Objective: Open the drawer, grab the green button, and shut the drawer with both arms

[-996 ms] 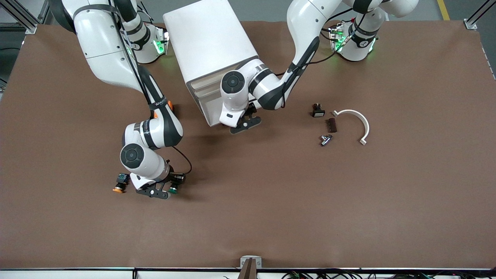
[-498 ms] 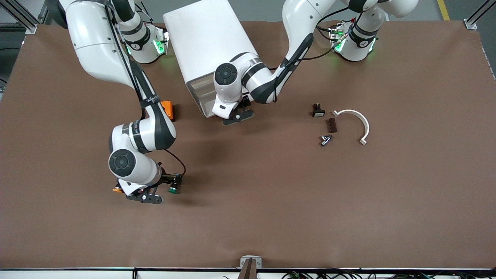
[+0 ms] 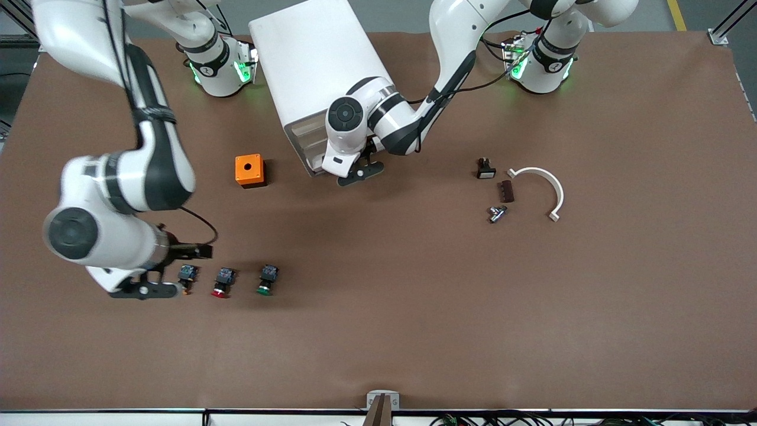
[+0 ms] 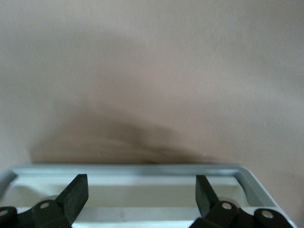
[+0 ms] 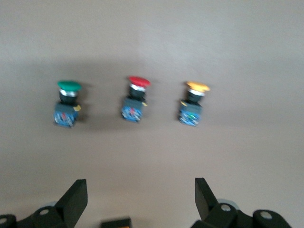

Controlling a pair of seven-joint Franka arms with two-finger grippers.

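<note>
Brown table (image 3: 414, 331): I see green button (image 3: 266, 280) lying free w/ 2 others; right gripper (image 3: 145, 290) spread, empty, above table; left gripper (image 3: 359, 173) spread at drawer (image 4: 142, 180) front

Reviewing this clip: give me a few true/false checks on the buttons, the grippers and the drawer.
1. The green button lies on the table, free of both grippers. True.
2. The right gripper holds the red button. False: it is open and empty.
3. Three buttons lie in a row, the red one in the middle. True.
4. The left gripper is over the white arc. False: it is open at the cabinet's front, at a drawer.
</note>
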